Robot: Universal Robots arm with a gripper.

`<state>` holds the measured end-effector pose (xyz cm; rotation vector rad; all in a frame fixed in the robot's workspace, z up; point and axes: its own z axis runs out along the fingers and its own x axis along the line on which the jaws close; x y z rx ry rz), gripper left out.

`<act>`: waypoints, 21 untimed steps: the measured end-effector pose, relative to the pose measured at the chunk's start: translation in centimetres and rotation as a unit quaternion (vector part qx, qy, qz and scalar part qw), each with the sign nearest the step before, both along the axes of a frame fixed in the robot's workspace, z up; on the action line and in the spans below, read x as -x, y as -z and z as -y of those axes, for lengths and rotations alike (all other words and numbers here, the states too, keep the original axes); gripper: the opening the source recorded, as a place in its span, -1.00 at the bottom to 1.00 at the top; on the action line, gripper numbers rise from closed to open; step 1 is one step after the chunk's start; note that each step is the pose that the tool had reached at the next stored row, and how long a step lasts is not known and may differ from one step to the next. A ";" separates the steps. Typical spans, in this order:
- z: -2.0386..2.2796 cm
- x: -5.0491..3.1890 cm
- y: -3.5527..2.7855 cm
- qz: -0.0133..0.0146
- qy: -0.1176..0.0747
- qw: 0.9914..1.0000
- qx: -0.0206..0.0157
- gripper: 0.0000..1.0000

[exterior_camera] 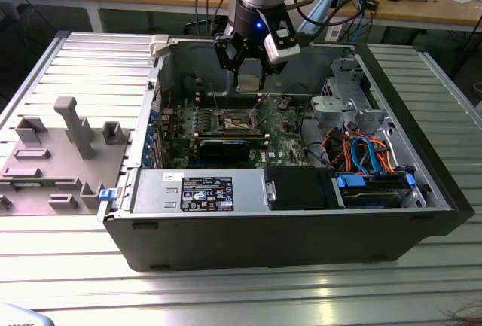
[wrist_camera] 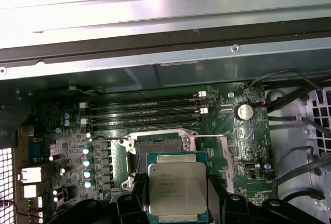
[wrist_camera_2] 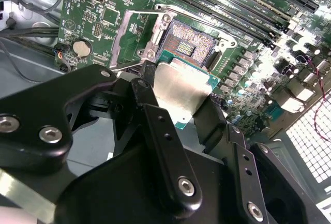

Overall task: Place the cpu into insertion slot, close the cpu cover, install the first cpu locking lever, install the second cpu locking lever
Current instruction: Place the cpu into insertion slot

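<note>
Clamping the cpu [wrist_camera: 177, 188] by its edges in the gripper [exterior_camera: 248, 76], metal top showing. Held just above the bare insertion slot [wrist_camera_2: 191, 43], not yet seated, inside the open computer case [exterior_camera: 263, 243]

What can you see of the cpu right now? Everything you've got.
The cpu is a small flat square chip with a silvery-grey metal lid carrying faint print and a green board edge around it. The gripper holds it by two opposite edges, with black fingers on either side and the lid facing the wrist cameras. It hangs above the insertion slot, not seated; the slot lies open and bare beneath it.
</note>
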<state>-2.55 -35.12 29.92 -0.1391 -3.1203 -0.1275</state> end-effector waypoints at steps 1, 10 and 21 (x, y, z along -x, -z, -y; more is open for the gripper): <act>0.00 0.00 0.00 0.000 0.000 1.000 0.000 0.09; 0.00 0.00 0.01 0.000 0.005 1.000 0.000 0.09; 0.00 0.00 0.03 0.000 0.011 1.000 0.000 0.09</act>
